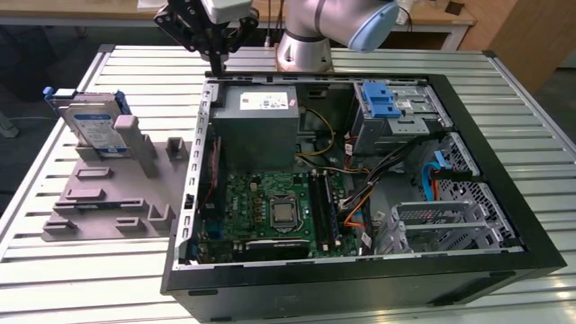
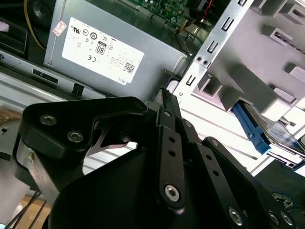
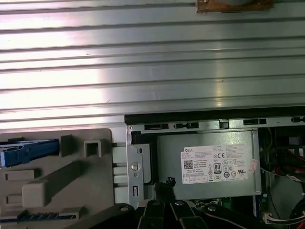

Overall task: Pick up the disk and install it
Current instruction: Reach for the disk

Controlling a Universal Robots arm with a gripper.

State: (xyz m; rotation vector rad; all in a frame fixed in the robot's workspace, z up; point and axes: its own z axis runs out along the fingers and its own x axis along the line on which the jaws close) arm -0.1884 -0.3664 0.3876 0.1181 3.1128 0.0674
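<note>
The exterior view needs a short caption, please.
Hand beside the open case; disk upright in the grey holder.

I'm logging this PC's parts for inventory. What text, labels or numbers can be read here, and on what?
On the power supply: a white label with marks and fine print, too small to quote reliably.
Beside that label: a pink sticker, too small to read.
On the disk: blue-and-white face print, too small to read.
On the motherboard: markings too small to read.
</note>
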